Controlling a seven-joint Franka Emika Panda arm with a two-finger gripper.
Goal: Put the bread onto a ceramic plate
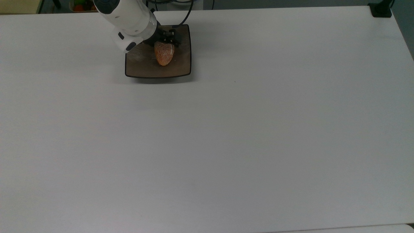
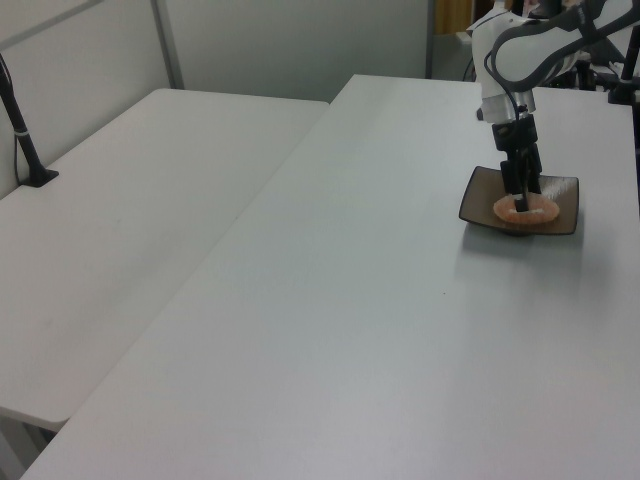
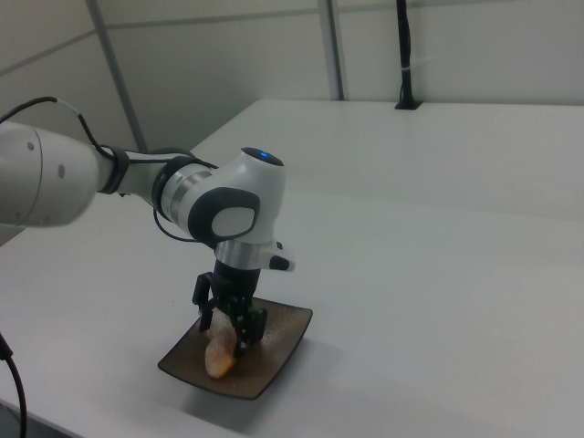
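A wide white surface (image 1: 226, 136) stretches bare across the foreground of the top view. Toward its far edge sits the ceramic plate (image 1: 181, 66), a square grey-brown dish with a thin black rim; it also shows in the left view (image 2: 478, 200) and the right view (image 3: 283, 342). The bread (image 1: 164, 53), a small oval orange-brown roll with a pale speckled crust, lies inside the plate, directly under the fingers, its lower end resting on the dish floor in the right view (image 3: 220, 356) and its length lying along the dish in the left view (image 2: 524, 209). The gripper (image 1: 165, 38) reaches down over the far half of the plate, and its black fingers (image 3: 247, 333) are opening around the upper end of the bread, one on each side. Above the fingers rises the white arm (image 3: 228, 214), leaning in from the top view's upper left. Beyond the fingers, past the surface's far edge, a black cable (image 1: 181, 13) loops away.
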